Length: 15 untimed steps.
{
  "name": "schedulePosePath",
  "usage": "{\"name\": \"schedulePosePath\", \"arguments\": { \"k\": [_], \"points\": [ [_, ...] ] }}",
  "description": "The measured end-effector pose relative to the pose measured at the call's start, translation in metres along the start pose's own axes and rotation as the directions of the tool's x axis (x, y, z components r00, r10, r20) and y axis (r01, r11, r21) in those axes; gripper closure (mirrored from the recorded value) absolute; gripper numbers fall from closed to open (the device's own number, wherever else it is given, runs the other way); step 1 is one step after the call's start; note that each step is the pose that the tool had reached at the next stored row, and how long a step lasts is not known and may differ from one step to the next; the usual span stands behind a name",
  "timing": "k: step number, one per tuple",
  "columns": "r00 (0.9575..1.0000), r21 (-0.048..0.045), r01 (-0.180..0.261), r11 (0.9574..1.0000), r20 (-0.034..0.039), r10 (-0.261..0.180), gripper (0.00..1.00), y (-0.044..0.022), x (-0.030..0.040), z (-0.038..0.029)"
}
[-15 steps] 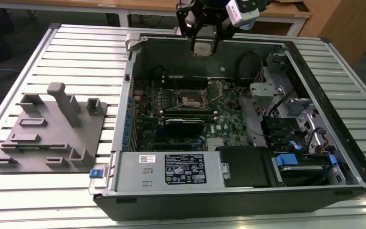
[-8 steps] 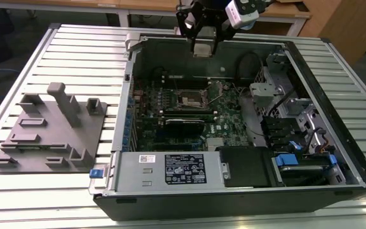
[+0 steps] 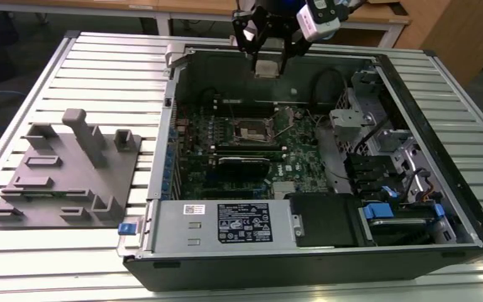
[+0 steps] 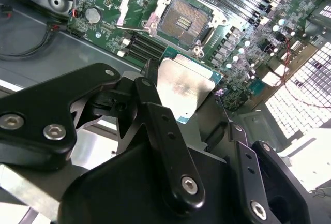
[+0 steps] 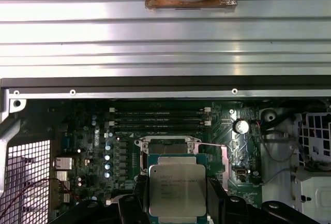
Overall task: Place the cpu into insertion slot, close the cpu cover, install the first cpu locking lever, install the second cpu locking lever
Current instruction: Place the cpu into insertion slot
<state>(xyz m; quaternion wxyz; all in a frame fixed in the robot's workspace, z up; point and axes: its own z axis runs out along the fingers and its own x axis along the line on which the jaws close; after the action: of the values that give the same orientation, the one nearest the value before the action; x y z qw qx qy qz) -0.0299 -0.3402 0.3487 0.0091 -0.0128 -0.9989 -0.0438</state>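
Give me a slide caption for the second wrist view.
Gripper holds the cpu; the empty insertion slot lies on the green motherboard beyond.

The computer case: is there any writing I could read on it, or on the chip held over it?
Nothing reads clearly.
Black label on the power supply: print too small to read.
White sticker beside it: too small to read.
cpu, metal top in the first wrist view: faint print, too blurred to read.

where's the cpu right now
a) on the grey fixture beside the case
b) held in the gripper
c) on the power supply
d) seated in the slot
b: the gripper clamps the cpu by its edges, clear of the board, and the slot lies bare.
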Motion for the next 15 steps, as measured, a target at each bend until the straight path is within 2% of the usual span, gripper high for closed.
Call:
{"name": "schedulePosePath", "arguments": {
  "k": [7,15],
  "points": [
    [1.0000,0.0022,0.000,1.0000,0.0004,0.000,0.46,-0.0002,0.0001,0.0022],
    [1.0000,0.0046,0.000,1.0000,0.0030,0.000,0.46,-0.0011,0.0007,0.0124]
  ]
}}
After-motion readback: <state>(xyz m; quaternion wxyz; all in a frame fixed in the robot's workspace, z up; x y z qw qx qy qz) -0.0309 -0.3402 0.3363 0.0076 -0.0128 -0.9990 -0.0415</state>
